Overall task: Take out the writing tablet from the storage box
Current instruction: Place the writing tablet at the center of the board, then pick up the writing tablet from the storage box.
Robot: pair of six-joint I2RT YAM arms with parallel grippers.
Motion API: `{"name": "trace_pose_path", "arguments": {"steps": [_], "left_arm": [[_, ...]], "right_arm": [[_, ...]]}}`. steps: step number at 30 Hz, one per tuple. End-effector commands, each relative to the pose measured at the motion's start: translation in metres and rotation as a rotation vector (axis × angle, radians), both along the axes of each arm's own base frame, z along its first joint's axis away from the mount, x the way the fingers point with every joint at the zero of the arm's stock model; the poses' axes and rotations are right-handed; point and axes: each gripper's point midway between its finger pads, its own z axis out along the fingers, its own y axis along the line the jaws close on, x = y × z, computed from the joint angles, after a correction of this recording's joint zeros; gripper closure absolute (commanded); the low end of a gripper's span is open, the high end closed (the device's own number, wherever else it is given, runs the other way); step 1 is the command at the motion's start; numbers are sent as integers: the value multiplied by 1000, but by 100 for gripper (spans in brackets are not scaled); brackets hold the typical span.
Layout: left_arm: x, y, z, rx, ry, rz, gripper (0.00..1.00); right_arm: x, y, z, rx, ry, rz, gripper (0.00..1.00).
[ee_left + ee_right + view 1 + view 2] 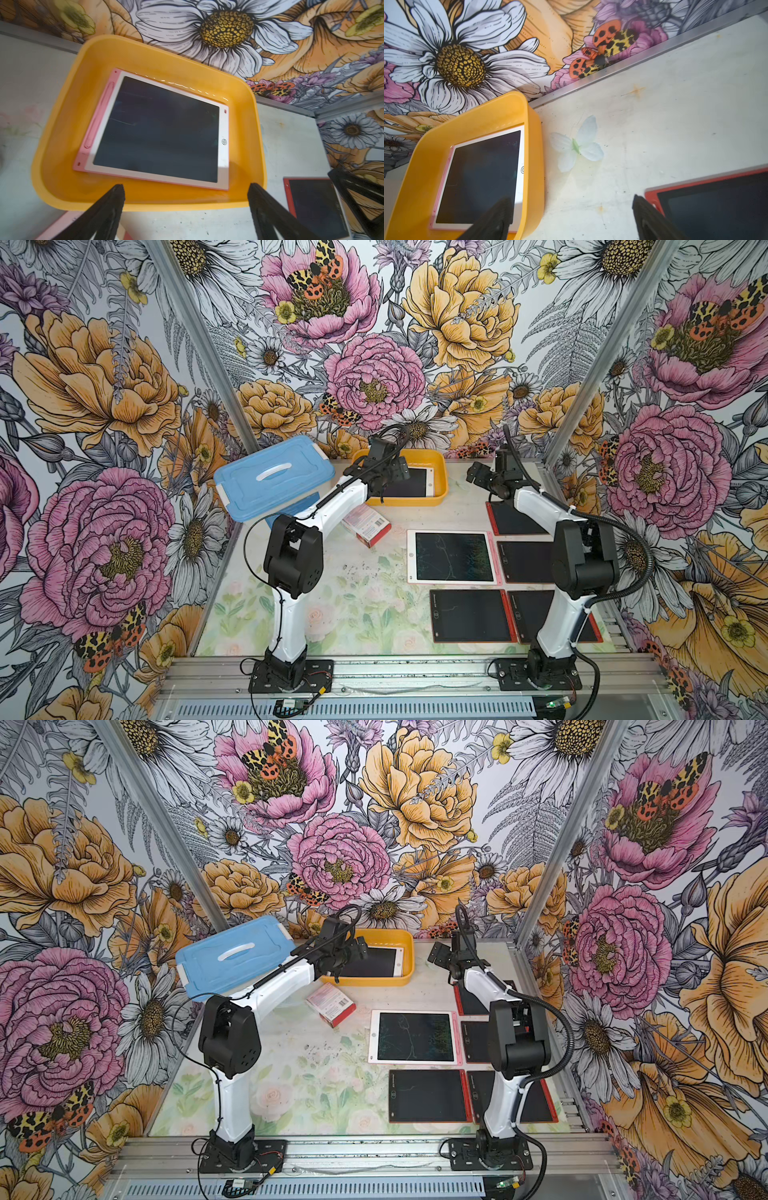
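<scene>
The storage box, a shallow yellow bin, is set at the far middle of the table, close to the flowered back wall. The writing tablet is laid flat inside it, screen up, with a white frame and a pink strip along 1 edge; in the left wrist view the tablet is seen to fill most of the box floor. The left gripper is held above the near left part of the box, and its 2 fingers are spread wide with nothing between them; the tablet is not touched. The right gripper is held just right of the box, above bare table, and it too is spread wide and empty. To the left of the bin a blue-lidded box is placed, and a small red-and-white carton is laid just near of the bin. On the right half of the table a white-framed tablet and 4 red-framed tablets are laid out flat, partly hidden by the right arm.
</scene>
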Motion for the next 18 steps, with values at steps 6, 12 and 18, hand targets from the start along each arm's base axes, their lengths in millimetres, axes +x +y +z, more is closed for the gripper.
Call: {"name": "trace_pose_path", "arguments": {"steps": [6, 12, 18], "left_arm": [[30, 20, -42, 128, 70, -26, 2], [47, 31, -59, 106, 94, -13, 1], [58, 43, -62, 129, 96, -7, 1]], "right_arm": [[24, 48, -21, 15, 10, 79, 11], [35, 61, -49, -11, 52, 84, 17], [41, 68, -73, -27, 98, 85, 37]]}}
